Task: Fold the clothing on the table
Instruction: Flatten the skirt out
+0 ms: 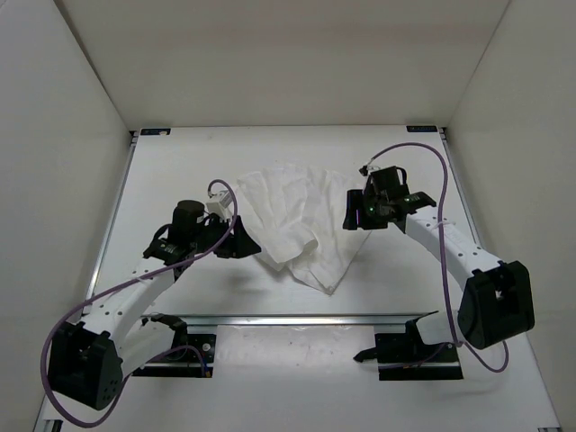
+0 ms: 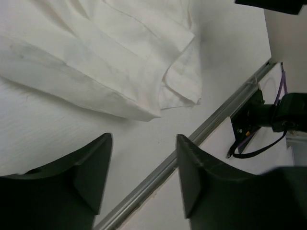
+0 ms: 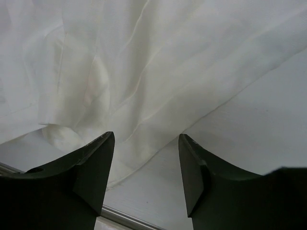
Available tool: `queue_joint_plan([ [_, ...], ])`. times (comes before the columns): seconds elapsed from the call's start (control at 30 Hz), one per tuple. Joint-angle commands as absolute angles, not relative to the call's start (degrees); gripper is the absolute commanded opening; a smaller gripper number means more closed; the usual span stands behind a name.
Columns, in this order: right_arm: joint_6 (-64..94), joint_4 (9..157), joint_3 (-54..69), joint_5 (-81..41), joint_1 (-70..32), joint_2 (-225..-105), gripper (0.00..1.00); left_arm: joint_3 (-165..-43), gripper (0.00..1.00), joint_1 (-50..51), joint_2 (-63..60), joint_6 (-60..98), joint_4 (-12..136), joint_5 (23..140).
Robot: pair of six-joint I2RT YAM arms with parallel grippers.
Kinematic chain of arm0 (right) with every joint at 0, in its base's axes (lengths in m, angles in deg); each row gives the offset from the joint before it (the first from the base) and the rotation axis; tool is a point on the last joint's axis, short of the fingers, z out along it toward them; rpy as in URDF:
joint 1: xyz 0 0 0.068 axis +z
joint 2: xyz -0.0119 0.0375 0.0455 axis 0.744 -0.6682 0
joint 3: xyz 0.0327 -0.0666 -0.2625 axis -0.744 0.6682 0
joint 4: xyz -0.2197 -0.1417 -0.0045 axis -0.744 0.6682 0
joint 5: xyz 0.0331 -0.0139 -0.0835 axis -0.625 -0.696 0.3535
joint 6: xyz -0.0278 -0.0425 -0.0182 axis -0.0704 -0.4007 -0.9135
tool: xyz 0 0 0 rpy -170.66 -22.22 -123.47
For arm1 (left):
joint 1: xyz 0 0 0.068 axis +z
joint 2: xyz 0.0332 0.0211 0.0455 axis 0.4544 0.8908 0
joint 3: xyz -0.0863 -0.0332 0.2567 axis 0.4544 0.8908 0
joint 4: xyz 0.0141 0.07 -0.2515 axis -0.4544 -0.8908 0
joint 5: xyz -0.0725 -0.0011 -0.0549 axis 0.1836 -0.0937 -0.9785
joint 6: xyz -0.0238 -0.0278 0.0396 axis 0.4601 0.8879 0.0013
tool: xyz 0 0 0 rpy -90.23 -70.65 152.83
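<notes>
A thin white pleated fabric garment [image 1: 301,220] lies partly folded, tapering to a point, at the middle of the large flat white table [image 1: 180,162]. The left gripper [image 2: 144,143] hangs over bare tabletop just beside the cloth's edge, jaws spread wide and empty. The right gripper [image 3: 146,141] hovers over the opposite edge, likewise wide apart, holding nothing.

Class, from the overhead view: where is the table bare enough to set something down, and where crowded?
Bare: the table far left, between its rail and the clothing; the strip behind the clothing; the near patch between the arm bases. Crowded: the middle, where the left gripper and right gripper flank the clothing.
</notes>
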State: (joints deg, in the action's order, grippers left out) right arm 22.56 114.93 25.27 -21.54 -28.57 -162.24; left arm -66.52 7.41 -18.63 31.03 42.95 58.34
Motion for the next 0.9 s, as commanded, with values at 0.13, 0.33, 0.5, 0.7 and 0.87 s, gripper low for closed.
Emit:
queue_joint_plan([
  [0.13,27.8,112.5,34.3,-24.5,-27.4,-155.7,0.53,-65.9,0.36,3.5,-21.1,36.9,52.7,56.3],
  [0.33,39.4,105.3,46.7,-29.5,-19.7,-148.6,0.53,-65.7,0.63,1.3,-14.4,38.6,52.0,59.9],
  [0.5,49.2,96.8,54.3,-30.9,-15.0,-147.2,0.54,-63.8,0.69,-1.0,-11.3,42.9,56.7,63.7],
  [0.7,51.6,91.9,58.1,-32.5,-15.2,-148.8,0.54,-63.6,0.66,-1.6,-6.8,44.9,58.0,65.8],
  [0.87,52.2,90.2,57.5,-32.6,-15.1,-151.1,0.51,-64.4,0.65,-2.3,-3.7,45.8,59.2,67.2],
])
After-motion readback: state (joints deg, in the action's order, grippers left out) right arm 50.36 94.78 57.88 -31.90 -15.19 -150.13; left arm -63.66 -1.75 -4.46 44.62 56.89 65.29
